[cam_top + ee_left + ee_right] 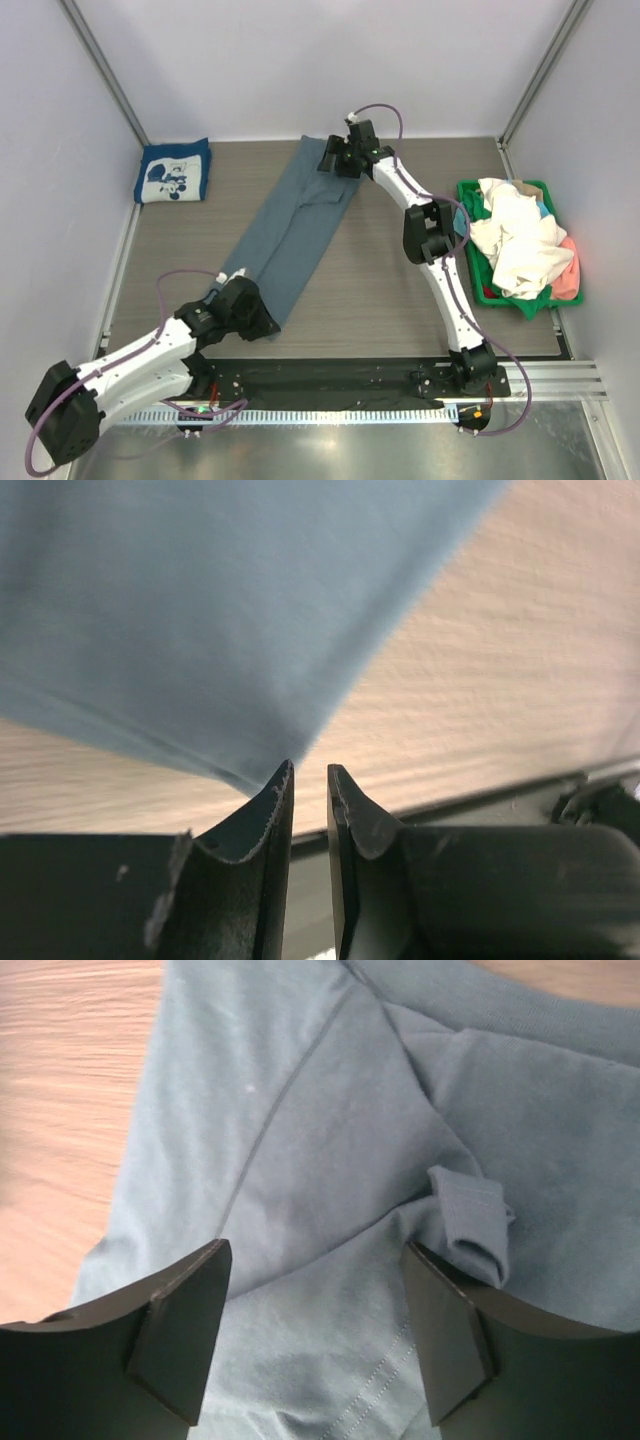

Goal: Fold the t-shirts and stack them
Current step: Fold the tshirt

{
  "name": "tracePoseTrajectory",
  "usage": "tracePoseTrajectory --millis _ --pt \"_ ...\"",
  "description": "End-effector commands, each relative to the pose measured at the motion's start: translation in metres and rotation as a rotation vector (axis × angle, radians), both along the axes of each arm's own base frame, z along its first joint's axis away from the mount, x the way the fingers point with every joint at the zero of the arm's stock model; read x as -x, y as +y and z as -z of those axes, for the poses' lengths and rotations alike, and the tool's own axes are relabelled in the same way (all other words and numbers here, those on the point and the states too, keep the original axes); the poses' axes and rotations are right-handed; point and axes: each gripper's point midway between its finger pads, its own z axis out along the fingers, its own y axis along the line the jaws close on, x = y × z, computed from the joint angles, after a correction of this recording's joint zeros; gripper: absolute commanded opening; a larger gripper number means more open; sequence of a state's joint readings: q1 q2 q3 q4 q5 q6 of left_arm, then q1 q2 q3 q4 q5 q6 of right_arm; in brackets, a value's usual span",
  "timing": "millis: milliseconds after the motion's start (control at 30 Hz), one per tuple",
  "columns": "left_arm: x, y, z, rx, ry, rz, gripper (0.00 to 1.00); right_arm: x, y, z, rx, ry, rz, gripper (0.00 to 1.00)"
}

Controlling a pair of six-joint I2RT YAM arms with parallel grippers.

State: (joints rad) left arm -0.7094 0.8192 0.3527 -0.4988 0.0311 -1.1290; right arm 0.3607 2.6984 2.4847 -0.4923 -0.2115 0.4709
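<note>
A slate-blue t-shirt [300,220] lies on the table, folded lengthwise into a long strip that runs from back centre to front left. My left gripper [255,315] is at the strip's near end. In the left wrist view its jaws [310,768] stand a narrow gap apart with nothing between them, and the shirt's corner [200,610] ends just past the left fingertip. My right gripper [333,158] hovers open over the far end, its fingers [315,1250] straddling cloth [300,1140] next to a curled sleeve hem [475,1220]. A folded navy t-shirt with a white cartoon print [172,172] lies at the back left.
A green plastic basket [490,295] stands at the right edge, heaped with white [520,240], pink [568,275] and teal cloth. Grey walls close in the table on three sides. A black rail with the arm bases runs along the near edge [330,380].
</note>
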Motion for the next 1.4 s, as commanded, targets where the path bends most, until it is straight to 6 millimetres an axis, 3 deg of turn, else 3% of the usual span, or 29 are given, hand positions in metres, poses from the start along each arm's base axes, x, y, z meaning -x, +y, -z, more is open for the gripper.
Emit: tracePoseTrajectory --millis 0,100,200,233,267,300,333,367,400,467,500,533,600,633,700,767,800,867,933,967,1000,1067,1100,1200,1367 --pt "-0.008 -0.034 -0.017 0.075 -0.034 0.038 0.2 0.025 0.044 0.043 -0.063 0.059 -0.156 0.76" --pt "-0.003 -0.06 -0.032 0.073 -0.074 0.143 0.2 0.018 0.074 0.026 -0.142 -0.057 -0.255 0.8" --pt "-0.02 -0.072 -0.067 0.05 -0.159 0.166 0.24 0.012 0.091 -0.03 -0.161 -0.198 -0.323 0.83" --pt "-0.029 -0.068 -0.075 0.01 -0.195 0.147 0.26 0.014 0.095 -0.048 -0.183 -0.217 -0.331 0.83" --pt "-0.035 -0.062 -0.081 -0.045 -0.231 0.172 0.33 0.016 0.1 -0.102 -0.213 -0.307 -0.339 0.84" --pt "-0.032 -0.046 -0.079 -0.136 -0.211 0.181 0.36 0.02 0.1 -0.111 -0.216 -0.312 -0.339 0.84" --pt "-0.05 -0.04 -0.101 -0.202 -0.281 0.151 0.39 0.024 0.1 -0.13 -0.222 -0.339 -0.339 0.85" --pt "-0.054 -0.032 -0.104 -0.263 -0.296 0.152 0.46 0.029 0.094 -0.179 -0.225 -0.412 -0.321 0.85" --pt "-0.056 -0.014 -0.104 -0.365 -0.297 0.167 0.48 0.036 0.094 -0.176 -0.212 -0.392 -0.313 0.85" --pt "-0.073 0.009 -0.115 -0.461 -0.315 0.093 0.5 0.043 0.08 -0.191 -0.184 -0.387 -0.249 0.9" --pt "-0.076 0.019 -0.115 -0.491 -0.302 0.088 0.51 0.058 0.07 -0.197 -0.174 -0.35 -0.202 0.91" --pt "-0.087 0.036 -0.114 -0.502 -0.282 0.026 0.51 0.065 0.063 -0.194 -0.165 -0.309 -0.158 0.91" --pt "-0.097 0.045 -0.106 -0.451 -0.242 -0.019 0.52 0.096 0.041 -0.167 -0.134 -0.148 -0.066 0.9" --pt "-0.107 0.062 -0.101 -0.44 -0.217 -0.063 0.52 0.111 0.039 -0.153 -0.117 -0.092 -0.062 0.9" --pt "-0.117 0.065 -0.092 -0.396 -0.188 -0.083 0.52 0.151 0.022 -0.115 -0.078 0.06 -0.035 0.9" --pt "-0.126 0.073 -0.086 -0.398 -0.171 -0.094 0.52 0.181 0.022 -0.096 -0.081 0.131 -0.054 0.85" --pt "-0.13 0.072 -0.084 -0.401 -0.162 -0.09 0.52 0.207 0.017 -0.066 -0.054 0.203 -0.064 0.82" --pt "-0.134 0.078 -0.082 -0.418 -0.154 -0.088 0.51 0.247 0.04 -0.07 -0.078 0.219 -0.143 0.79" --pt "-0.136 0.083 -0.084 -0.425 -0.155 -0.1 0.51 0.287 0.049 -0.053 -0.047 0.268 -0.189 0.79" --pt "-0.138 0.09 -0.086 -0.432 -0.154 -0.119 0.51 0.311 0.066 -0.061 -0.056 0.252 -0.245 0.8" --pt "-0.135 0.096 -0.088 -0.442 -0.145 -0.129 0.51 0.335 0.067 -0.046 -0.038 0.286 -0.266 0.79" --pt "-0.137 0.112 -0.1 -0.454 -0.161 -0.173 0.51 0.361 0.082 -0.053 -0.088 0.277 -0.293 0.8" --pt "-0.133 0.117 -0.102 -0.47 -0.154 -0.169 0.51 0.389 0.088 -0.04 -0.072 0.309 -0.329 0.8" --pt "-0.13 0.129 -0.115 -0.475 -0.176 -0.191 0.51 0.423 0.101 -0.035 -0.084 0.326 -0.356 0.8" --pt "-0.122 0.139 -0.121 -0.473 -0.186 -0.212 0.52 0.458 0.121 -0.022 -0.103 0.356 -0.369 0.79"
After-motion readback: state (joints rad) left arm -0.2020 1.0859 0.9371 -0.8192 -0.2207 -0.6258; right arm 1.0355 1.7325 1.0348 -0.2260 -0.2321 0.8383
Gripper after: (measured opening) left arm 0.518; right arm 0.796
